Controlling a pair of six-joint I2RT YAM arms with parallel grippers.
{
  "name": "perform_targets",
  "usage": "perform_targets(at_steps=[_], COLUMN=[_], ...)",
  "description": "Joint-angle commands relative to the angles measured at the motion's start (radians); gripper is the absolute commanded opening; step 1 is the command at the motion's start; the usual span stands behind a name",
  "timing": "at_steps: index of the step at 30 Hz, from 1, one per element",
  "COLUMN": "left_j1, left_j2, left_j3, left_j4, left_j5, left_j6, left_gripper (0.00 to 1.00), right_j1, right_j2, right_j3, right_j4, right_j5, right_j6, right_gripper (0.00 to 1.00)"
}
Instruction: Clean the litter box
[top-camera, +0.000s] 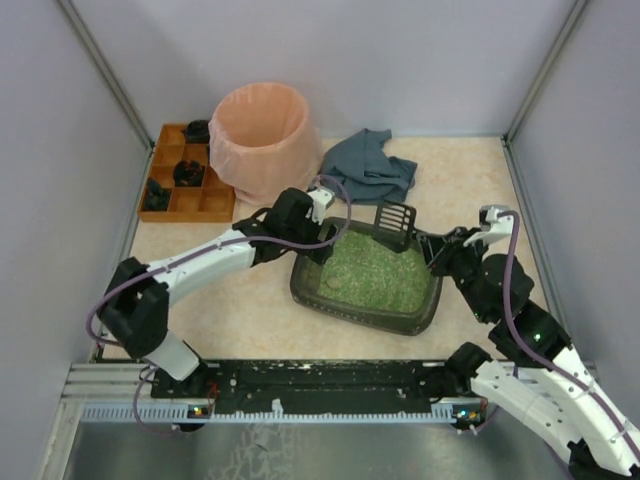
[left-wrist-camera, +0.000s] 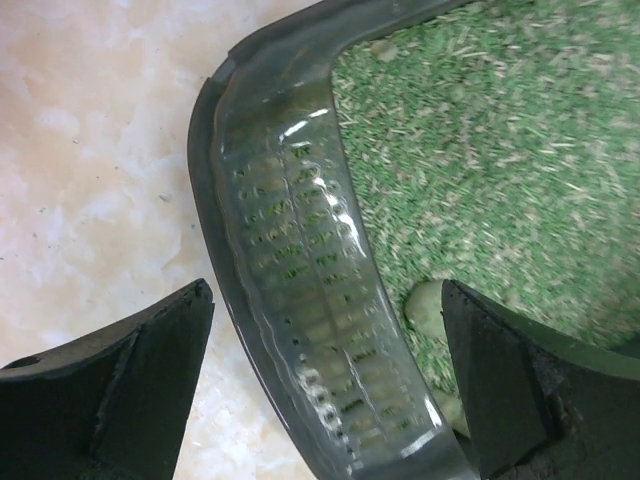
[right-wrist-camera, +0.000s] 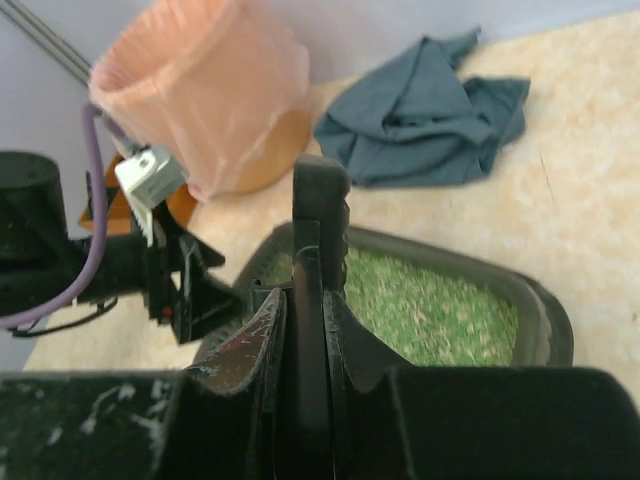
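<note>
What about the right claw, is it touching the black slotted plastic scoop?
Touching. Right wrist view shows the right gripper clamped on the black scoop's handle.

The top view was taken from above and behind the two arm bases, aimed down and forward, so that the whole counter (top-camera: 250, 310) and the enclosure walls were taken in from a distance. The left wrist view was taken very close, aimed obliquely down over a corner rim of the litter box (left-wrist-camera: 290, 280), with the left tool (left-wrist-camera: 328, 300) framed at the bottom edge. The right wrist view was taken low, aimed along the right tool (right-wrist-camera: 308, 330) and the scoop (right-wrist-camera: 318, 230), across the litter box toward the pink-lined bin (right-wrist-camera: 200, 90) and blue cloth (right-wrist-camera: 420, 110). The litter box was shared by all three views; bin and cloth were shared by the top and right wrist views.
</note>
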Motion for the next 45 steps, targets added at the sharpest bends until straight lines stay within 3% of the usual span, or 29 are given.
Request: perform_targets(at_steps=[1,6,18,27,34,41,42,45], left_j1=[-0.033,-0.051,-0.027,0.117,0.232,0.267,0.267,0.266], left_j2=[0.102,0.173,0.277,0.157,0.068,0.017,0.008,-0.03], left_j3=[0.074,0.101,0.141,0.016,-0.073,-0.128,-0.134,-0.145], left_j4=[-0.056,-0.089,-0.245,-0.262,-0.285,-0.292,-0.29,-0.281], left_j5=[-0.073,-0.161,-0.373,-0.317,-0.28,-0.193,-0.162,-0.107], left_j6=[0.053,0.058,-0.042,-0.096,-0.115,-0.172,-0.185,-0.212], left_gripper=[1.0,0.98,0.8,0.72,0.71,0.68,0.69,0.84], right_j1=[0.006,0.007,0.006,0.006,0.006,0.006,0.006,0.006], right_j2=[-0.053,-0.092,-0.098,-0.069,-0.008,0.107,0.129,0.2], right_j3=[-0.016,-0.052,-0.086,-0.125,-0.17,-0.137,-0.13,-0.096], right_j4=[-0.086,-0.108,-0.106,-0.047,0.042,0.117,0.124,0.131], right_j5=[-0.014,-0.01,-0.028,-0.082,-0.157,-0.241,-0.248,-0.261], right_j6=[0.093,0.124,0.148,0.177,0.212,0.219,0.219,0.213], right_gripper=[0.0,0.0,0.0,0.0,0.0,0.0,0.0,0.0])
